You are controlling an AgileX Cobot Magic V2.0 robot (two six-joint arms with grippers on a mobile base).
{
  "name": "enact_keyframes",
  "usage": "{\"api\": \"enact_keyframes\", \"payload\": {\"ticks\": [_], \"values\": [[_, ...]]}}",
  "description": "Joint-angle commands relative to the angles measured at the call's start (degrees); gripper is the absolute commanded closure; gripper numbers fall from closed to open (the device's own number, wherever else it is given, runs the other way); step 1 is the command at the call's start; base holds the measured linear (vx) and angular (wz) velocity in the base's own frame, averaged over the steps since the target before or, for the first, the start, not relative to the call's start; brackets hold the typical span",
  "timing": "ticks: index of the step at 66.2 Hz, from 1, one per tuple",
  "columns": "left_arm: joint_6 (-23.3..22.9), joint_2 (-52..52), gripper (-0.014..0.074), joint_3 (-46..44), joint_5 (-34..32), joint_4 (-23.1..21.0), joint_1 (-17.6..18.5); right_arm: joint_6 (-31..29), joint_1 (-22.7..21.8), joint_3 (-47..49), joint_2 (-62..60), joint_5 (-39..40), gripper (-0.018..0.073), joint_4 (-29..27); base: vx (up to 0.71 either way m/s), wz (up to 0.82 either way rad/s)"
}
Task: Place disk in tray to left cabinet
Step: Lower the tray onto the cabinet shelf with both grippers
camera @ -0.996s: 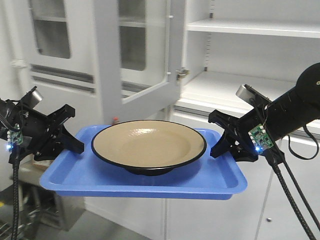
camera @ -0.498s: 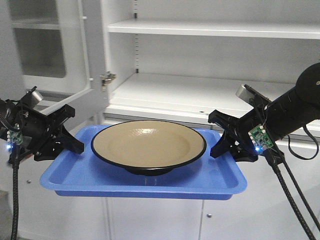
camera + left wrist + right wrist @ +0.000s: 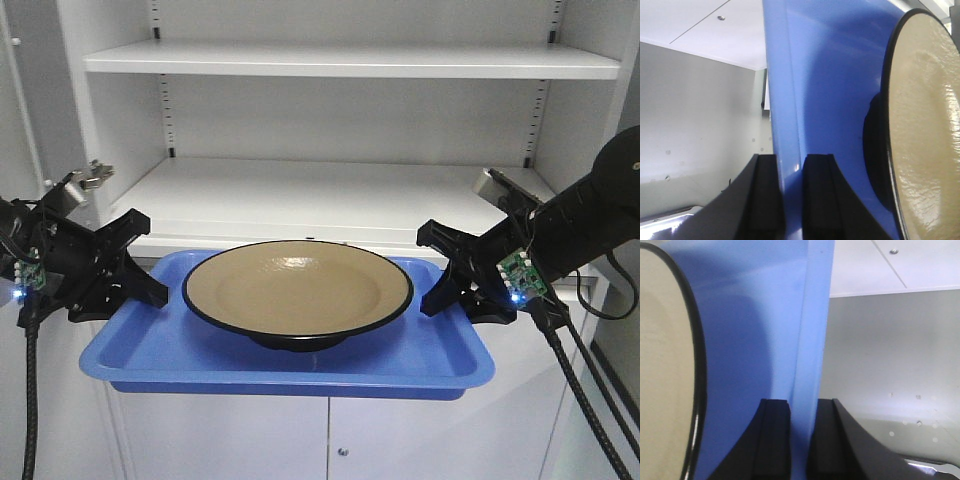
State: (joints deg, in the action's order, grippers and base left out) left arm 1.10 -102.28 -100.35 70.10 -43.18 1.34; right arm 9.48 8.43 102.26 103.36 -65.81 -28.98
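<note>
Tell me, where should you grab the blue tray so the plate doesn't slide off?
By its two short ends, one from each side. The tray is wide with a thin raised rim to pinch, and the plate sits mid-tray. The left gripper and right gripper hold it that way, level.

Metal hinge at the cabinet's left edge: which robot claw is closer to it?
Left. The left gripper, clamped on the tray's left rim, is just below the hinge; the right gripper holds the far rim, beyond the disk.
</note>
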Motion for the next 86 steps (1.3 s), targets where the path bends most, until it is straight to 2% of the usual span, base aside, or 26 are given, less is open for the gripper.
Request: {"api": "enact_keyframes", "payload": {"ticks": [1,86], "values": [[-0.6,3.3,0.0596,-2.2,1.7,-11.3,1.7,-0.3,1.3,2.2,-3.4,2.1,0.0563,-9.5,0.19,-0.22],[-0.6,3.3,0.0596,-2.2,1.7,-11.3,1.7,-0.3,1.3,2.2,-3.4,2.2,0.0563,-9.5,0.23,-0.07]]}}
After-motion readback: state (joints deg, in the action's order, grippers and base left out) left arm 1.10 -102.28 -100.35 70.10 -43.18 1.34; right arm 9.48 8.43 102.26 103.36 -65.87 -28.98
